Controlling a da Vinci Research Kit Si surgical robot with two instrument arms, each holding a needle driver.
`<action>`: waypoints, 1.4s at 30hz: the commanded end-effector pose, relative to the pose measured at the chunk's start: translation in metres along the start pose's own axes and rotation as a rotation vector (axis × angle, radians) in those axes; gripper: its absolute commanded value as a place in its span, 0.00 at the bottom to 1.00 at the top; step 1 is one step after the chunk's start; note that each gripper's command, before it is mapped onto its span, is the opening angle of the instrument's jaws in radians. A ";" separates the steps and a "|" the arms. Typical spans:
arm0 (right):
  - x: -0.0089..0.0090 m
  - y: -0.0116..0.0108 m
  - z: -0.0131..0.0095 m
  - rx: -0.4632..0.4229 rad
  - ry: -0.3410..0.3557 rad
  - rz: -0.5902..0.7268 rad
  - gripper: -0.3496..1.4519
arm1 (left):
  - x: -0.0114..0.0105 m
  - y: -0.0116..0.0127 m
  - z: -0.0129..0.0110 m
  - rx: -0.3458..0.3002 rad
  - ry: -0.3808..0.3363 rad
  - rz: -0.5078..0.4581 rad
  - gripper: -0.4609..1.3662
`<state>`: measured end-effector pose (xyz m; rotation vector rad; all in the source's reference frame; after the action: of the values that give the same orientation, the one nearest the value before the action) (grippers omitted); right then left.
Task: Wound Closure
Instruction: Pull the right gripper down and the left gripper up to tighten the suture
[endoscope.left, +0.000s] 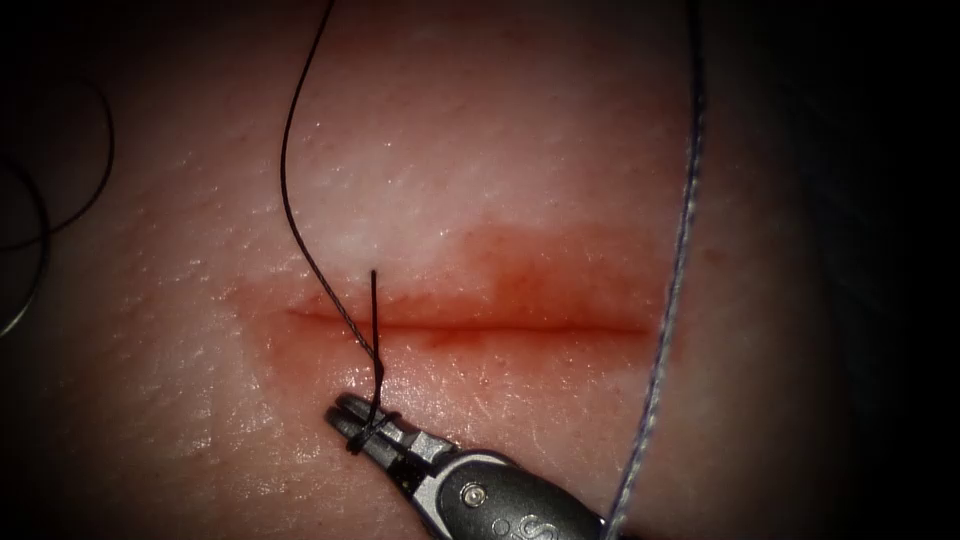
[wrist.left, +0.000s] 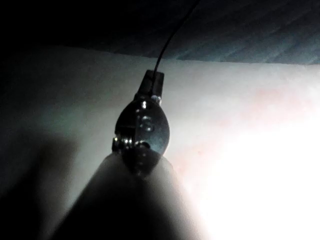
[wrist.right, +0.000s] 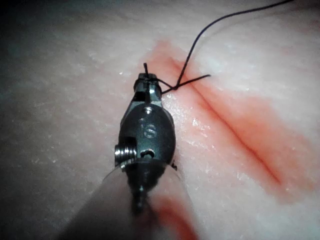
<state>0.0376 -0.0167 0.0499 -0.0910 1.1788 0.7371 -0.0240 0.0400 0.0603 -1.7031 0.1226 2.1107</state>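
Pale tissue (endoscope.left: 480, 150) spreads across the scene, with the cut (endoscope.left: 470, 325) running left to right through a band of red fluid (endoscope.left: 540, 285). From the near right, the right hand (endoscope.left: 352, 418) reaches in on the near side of the cut, close to its left end. Its jaws are closed on the dark thread (endoscope.left: 300, 230), which is wrapped around them. From the jaws, one strand rises across the cut, climbs far over the tissue in a long curve and leaves at the far edge. A short tail (endoscope.left: 374, 300) of the same thread stands up just beside it and ends free, a little beyond the cut on its far side. In the right wrist view the same hand (wrist.right: 148, 85) shows its closed jaws with thread wound over the tip, the tail pointing across the cut (wrist.right: 225, 125) and the long strand (wrist.right: 200, 45) sweeping away over the tissue (wrist.right: 75, 100). A pale bluish strand (endoscope.left: 680, 250) hangs down the right side, crossing the right end of the cut. At the far left, in shadow, loose loops of dark thread (endoscope.left: 70, 190) lie beside the tissue. In the left wrist view the left hand (wrist.left: 151, 82) hangs over bright tissue (wrist.left: 225, 100), with a dark thread (wrist.left: 172, 37) running up from its tip; I cannot tell whether its jaws are open or closed.
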 end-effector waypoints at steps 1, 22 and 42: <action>0.0000 0.0000 -0.0001 -0.004 0.003 0.000 0.00 | 0.0000 0.0000 0.0000 -0.006 0.000 0.000 0.06; 0.0001 -0.0001 -0.0001 -0.004 0.003 0.000 0.00 | 0.0003 0.0008 0.0001 0.004 -0.005 -0.128 0.88; 0.0001 -0.0002 -0.0001 -0.003 0.003 0.000 0.00 | -0.0021 0.0074 -0.0070 -0.035 -0.121 -0.252 0.98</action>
<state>0.0376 -0.0169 0.0496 -0.0918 1.1821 0.7375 -0.0196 0.0295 0.0592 -1.5079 -0.1656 2.0295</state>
